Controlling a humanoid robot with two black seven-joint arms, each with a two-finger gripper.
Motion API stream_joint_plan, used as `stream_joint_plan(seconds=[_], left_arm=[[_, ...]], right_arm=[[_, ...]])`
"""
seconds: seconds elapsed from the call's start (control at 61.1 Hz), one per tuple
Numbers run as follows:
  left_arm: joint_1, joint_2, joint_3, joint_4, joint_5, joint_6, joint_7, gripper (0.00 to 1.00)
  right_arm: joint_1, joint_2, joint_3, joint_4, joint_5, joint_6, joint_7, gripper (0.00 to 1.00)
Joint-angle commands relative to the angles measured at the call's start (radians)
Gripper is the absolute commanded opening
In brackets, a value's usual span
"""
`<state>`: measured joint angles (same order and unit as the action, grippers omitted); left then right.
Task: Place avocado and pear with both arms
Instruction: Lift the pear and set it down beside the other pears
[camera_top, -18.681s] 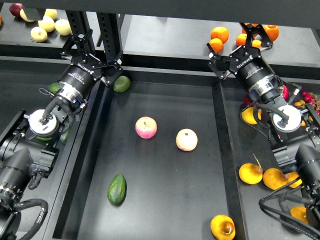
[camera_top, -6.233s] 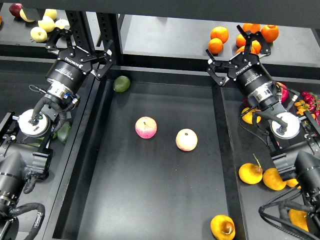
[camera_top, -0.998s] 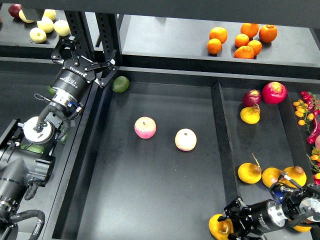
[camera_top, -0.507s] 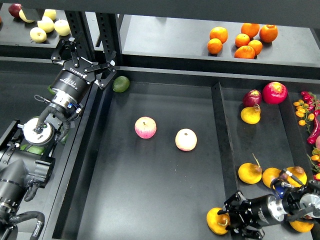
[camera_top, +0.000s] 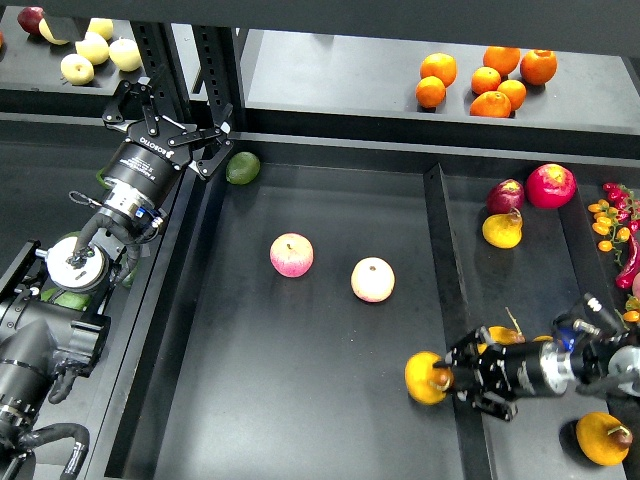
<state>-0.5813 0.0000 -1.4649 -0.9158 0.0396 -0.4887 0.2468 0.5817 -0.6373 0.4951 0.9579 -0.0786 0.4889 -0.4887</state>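
Observation:
The yellow-orange pear (camera_top: 419, 378) is held in my right gripper (camera_top: 436, 378), whose fingers are shut on it. The gripper reaches in from the right across the divider wall (camera_top: 441, 262) and holds the pear over the right edge of the middle tray (camera_top: 300, 400). My left gripper (camera_top: 166, 113) is open and empty at the tray's back left corner, just left of a rounder, lighter green avocado (camera_top: 242, 167). The dark green elongated avocado is not in the tray. Green fruit (camera_top: 68, 297) lies mostly hidden behind my left arm, and I cannot tell which it is.
Two pink-yellow apples (camera_top: 292, 254) (camera_top: 372, 279) lie mid-tray. Oranges (camera_top: 485, 78) sit on the back shelf, pale yellow apples (camera_top: 96, 47) at the far left. The right bin holds a yellow pear (camera_top: 502, 229), a red fruit (camera_top: 552, 185) and more yellow-orange fruit (camera_top: 603, 438).

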Motion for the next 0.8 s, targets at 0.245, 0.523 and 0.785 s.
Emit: stream_joint_plan(seconds=[0.245, 0.523, 0.785], left_arm=[[0.000, 0.000, 0.000, 0.000, -0.001, 0.000, -0.001, 1.00], [0.000, 0.000, 0.000, 0.000, -0.001, 0.000, 0.000, 1.00], [0.000, 0.000, 0.000, -0.005, -0.001, 0.000, 0.000, 1.00]], right_arm=[[-0.029, -0.219, -0.052, 0.081, 0.042, 0.000, 0.000, 0.05], [-0.111, -0.254, -0.093, 0.071, 0.033, 0.000, 0.000, 0.06], [-0.164, -0.210, -0.087, 0.001, 0.026, 0.000, 0.000, 0.08]])
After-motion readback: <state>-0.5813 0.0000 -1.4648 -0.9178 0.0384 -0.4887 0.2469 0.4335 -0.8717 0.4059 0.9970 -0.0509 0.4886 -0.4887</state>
